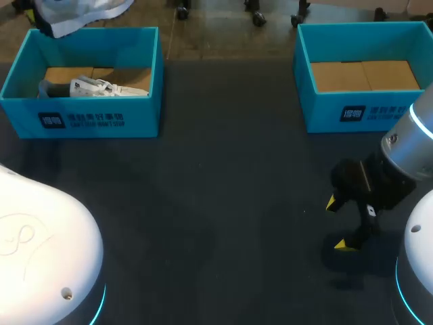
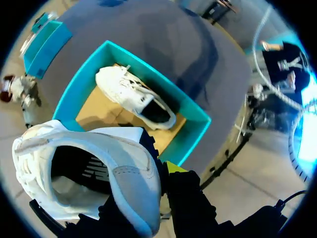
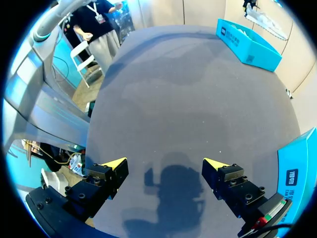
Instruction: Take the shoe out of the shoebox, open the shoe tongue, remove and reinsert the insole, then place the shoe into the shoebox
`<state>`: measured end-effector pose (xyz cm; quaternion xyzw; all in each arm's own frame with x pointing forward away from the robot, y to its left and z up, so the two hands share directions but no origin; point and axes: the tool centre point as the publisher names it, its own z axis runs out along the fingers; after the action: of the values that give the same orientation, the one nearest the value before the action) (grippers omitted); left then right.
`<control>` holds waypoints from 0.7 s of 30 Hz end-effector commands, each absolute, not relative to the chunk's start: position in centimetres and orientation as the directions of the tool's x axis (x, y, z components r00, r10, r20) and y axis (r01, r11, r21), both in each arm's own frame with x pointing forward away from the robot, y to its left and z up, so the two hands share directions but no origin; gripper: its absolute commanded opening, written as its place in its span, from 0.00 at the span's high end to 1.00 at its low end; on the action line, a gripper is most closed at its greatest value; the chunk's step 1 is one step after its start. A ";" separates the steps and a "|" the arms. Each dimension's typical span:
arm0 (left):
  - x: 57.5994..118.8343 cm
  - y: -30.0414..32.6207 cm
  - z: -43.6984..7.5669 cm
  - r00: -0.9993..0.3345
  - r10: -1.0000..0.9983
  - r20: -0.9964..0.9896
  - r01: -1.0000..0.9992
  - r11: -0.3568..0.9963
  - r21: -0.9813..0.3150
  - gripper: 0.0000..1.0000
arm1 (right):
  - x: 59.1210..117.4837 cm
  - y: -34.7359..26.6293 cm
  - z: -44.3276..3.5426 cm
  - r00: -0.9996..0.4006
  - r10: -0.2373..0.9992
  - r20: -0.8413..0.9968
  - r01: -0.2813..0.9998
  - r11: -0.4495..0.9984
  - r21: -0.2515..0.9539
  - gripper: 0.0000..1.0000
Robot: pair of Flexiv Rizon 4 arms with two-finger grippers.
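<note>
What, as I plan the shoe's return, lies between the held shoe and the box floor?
Only a second shoe, lying in the box along one wall. The cardboard floor beside it is bare, and nothing else shows under the held shoe.

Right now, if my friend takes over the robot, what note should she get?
Left gripper: shut on the lifted shoe, held up near the left shoebox, where a second shoe lies.
Right gripper: open, empty, over the table near the right shoebox.
Done: shoe is out of its box.
To do: open the tongue, pull out and refit the insole, put the shoe back in.
</note>
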<state>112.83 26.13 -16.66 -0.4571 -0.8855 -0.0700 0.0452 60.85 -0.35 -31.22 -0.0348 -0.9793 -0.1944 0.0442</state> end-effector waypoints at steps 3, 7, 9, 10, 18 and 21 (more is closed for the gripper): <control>114.6 29.6 -18.7 -0.314 0.937 0.154 0.949 0.305 0.078 1.00 | 60.8 -0.3 -31.3 -0.994 0.050 0.099 0.084 0.922 0.377 0.00; 114.6 29.6 -18.7 -0.314 0.937 0.154 0.949 0.305 0.078 1.00 | 60.8 -0.3 -31.3 -0.994 0.050 0.099 0.084 0.922 0.377 0.00; 114.6 29.6 -18.7 -0.314 0.937 0.154 0.949 0.305 0.078 1.00 | 60.8 -0.3 -31.3 -0.994 0.050 0.099 0.084 0.922 0.377 0.00; 114.6 29.6 -18.7 -0.314 0.937 0.154 0.949 0.305 0.078 1.00 | 60.8 -0.3 -31.3 -0.994 0.050 0.099 0.084 0.922 0.377 0.00; 114.6 29.6 -18.7 -0.314 0.937 0.154 0.949 0.305 0.078 1.00 | 60.8 -0.3 -31.3 -0.994 0.050 0.099 0.084 0.922 0.377 0.00; 114.6 29.6 -18.7 -0.314 0.937 0.154 0.949 0.305 0.078 1.00 | 60.8 -0.3 -31.3 -0.994 0.050 0.099 0.084 0.922 0.377 0.00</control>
<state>114.54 29.61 -18.89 -0.5839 -0.8072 -0.0769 0.0394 60.85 -0.35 -31.22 -0.0348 -0.9793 -0.1944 0.0441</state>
